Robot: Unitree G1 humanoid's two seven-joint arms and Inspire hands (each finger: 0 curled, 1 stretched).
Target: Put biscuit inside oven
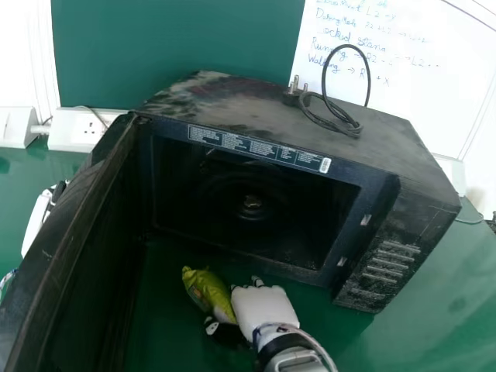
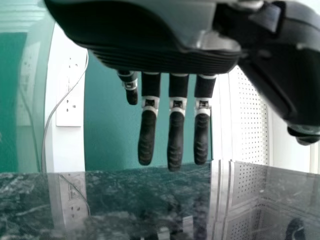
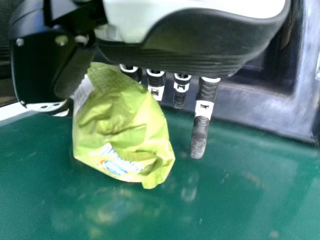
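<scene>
Near the oven [image 1: 232, 101], green packet [image 1: 206, 290], long axis slanted, far end leftward

In the head view, the oven door [image 1: 60, 244] is running off the edge and partly hiding the left robot hand [image 1: 36, 222], and the whiteboard [image 1: 434, 97] is getting cut off up top. The right robot hand [image 1: 263, 306] is covering one end of the green packet [image 1: 203, 288], which is blocking some fingers [image 3: 156, 92] in the right wrist view.
</scene>
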